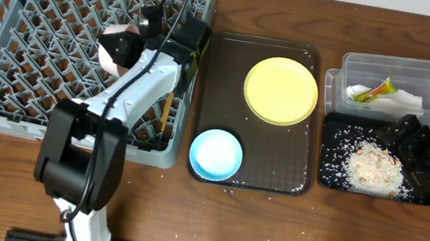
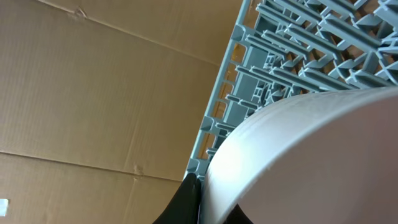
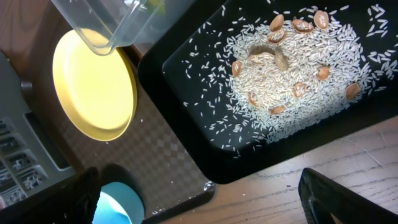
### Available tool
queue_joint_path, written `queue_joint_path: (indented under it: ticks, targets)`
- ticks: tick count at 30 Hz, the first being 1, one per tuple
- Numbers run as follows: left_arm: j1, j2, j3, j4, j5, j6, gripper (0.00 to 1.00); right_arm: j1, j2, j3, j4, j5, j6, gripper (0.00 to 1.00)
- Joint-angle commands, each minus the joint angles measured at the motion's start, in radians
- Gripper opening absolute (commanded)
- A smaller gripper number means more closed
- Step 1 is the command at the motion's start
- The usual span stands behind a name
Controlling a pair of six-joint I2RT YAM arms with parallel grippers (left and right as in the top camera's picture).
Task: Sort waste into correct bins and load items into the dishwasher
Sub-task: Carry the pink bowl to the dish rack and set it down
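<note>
my left claw (image 1: 143, 36): shut tight on the white bowl (image 1: 115, 49) | bowl tilted, just left of my claw, over the rack (image 1: 27, 48) pegs near its right side | my right claw (image 1: 410, 134): wide open, empty, above the black tray (image 1: 328, 180) | judged next: bowl goes straight down

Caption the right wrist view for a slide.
Rice scraps heaped in the black tray, beside the yellow plate and blue bowl on the brown tray.
</note>
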Motion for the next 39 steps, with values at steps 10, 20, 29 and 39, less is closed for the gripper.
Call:
queue_joint_path:
  ticks: [10, 20, 29, 39]
  targets:
    - [-0.017, 0.056, -0.018, 0.002, -0.04, -0.051, 0.08, -0.004, -0.017, 0.011, 0.0, -0.002, 0.01, 0.99]
    - [-0.086, 0.079, -0.018, -0.037, 0.049, -0.05, 0.15, -0.004, -0.017, 0.011, 0.0, -0.002, 0.01, 0.99]
    - [-0.182, 0.07, -0.018, -0.08, 0.208, -0.056, 0.3, -0.004, -0.017, 0.011, 0.0, -0.002, 0.01, 0.99]
    - [-0.264, -0.064, 0.007, -0.057, 0.506, -0.06, 0.38, -0.004, -0.017, 0.011, 0.0, -0.002, 0.01, 0.99]
